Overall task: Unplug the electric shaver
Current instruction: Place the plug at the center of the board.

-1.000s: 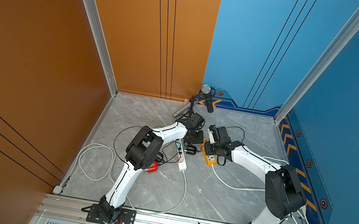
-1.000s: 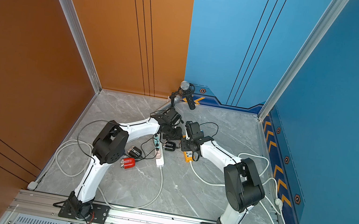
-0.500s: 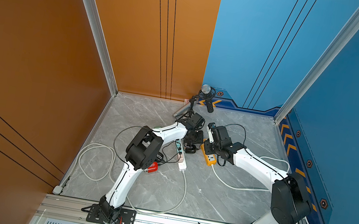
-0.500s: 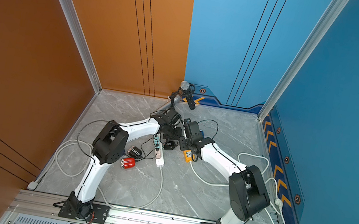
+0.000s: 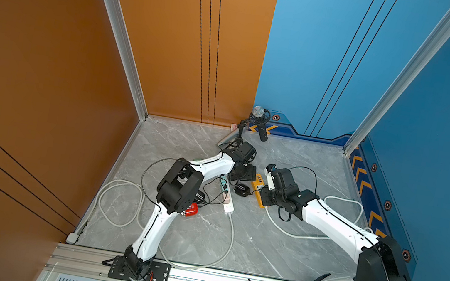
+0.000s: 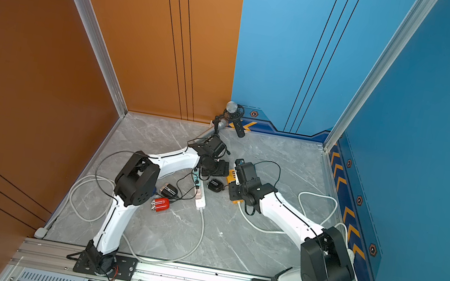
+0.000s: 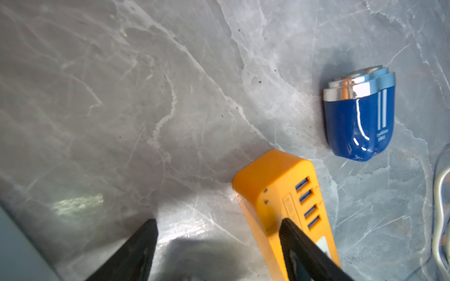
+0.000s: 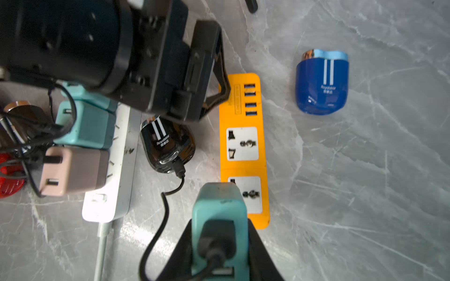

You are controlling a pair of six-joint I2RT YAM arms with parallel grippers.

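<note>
Now right gripper (image 8: pixel 220 226) clamps the teal adapter (image 8: pixel 219 206), seemingly clear of the orange power strip (image 8: pixel 239 116); left gripper (image 7: pixel 218 220) gapes; next, set it down

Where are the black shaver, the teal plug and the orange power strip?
black shaver (image 8: pixel 177 146): right wrist view, on its shiny black body.
teal plug (image 8: pixel 219 206): right wrist view, on its teal casing, between the gripper's fingers.
orange power strip (image 8: pixel 263 146): right wrist view, on its bare long edge.
</note>
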